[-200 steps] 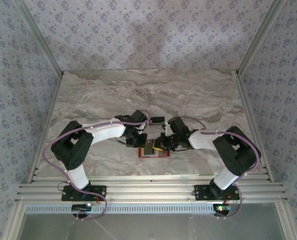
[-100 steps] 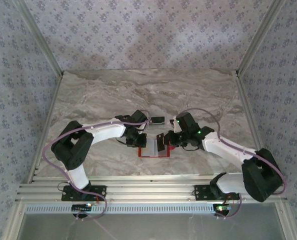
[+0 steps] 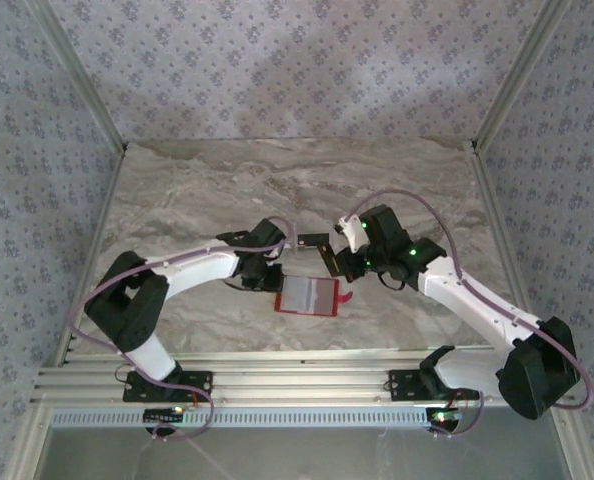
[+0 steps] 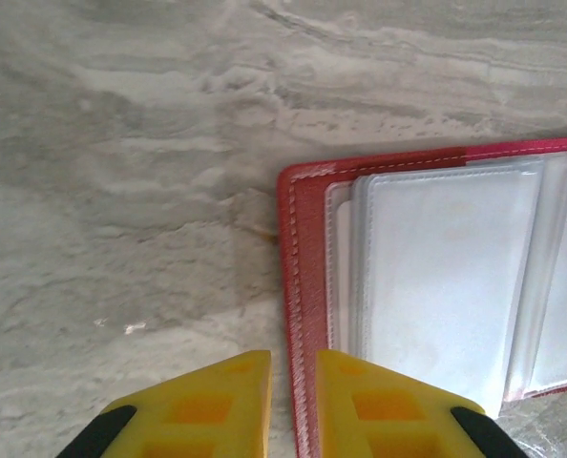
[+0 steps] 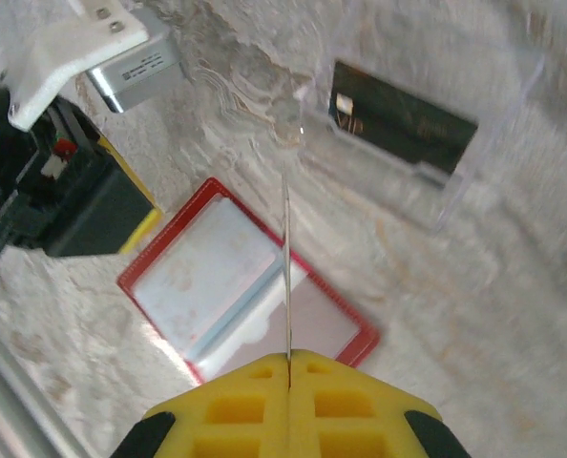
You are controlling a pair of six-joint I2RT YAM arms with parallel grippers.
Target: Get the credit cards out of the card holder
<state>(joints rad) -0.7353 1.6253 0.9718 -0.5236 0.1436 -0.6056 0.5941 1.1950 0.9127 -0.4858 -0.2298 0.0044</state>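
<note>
**Top external.** The card holder (image 3: 308,296) lies open and flat on the table (image 3: 197,190), in the near half about midway between the left and right edges. Its pale inner panel faces up inside a red border. The left gripper (image 3: 273,282) stands at the card holder's left edge. The right gripper (image 3: 339,262) hangs just beyond the far right corner of the card holder and carries a dark credit card (image 3: 329,258) clear of the table. A clear tray (image 3: 313,240) sits just beyond both grippers, towards the far edge.

**Left wrist.** The left gripper (image 4: 293,405) has its yellow fingers (image 4: 217,405) drawn close, leaving a narrow gap. The red border of the card holder (image 4: 436,286) runs into that gap. Whether the fingers clamp it cannot be told. Clear sleeves inside the card holder overlap one another.

**Right wrist.** The right gripper (image 5: 289,367) is clamped on the credit card (image 5: 287,277), which is seen edge-on as a thin upright line. The card holder (image 5: 236,272) lies open below it on the table (image 5: 474,315). The clear tray (image 5: 498,105) lies apart from the card holder, with a second, dark credit card (image 5: 403,124) flat inside it. The left gripper's black body (image 5: 64,205) is at the card holder's edge.
</note>
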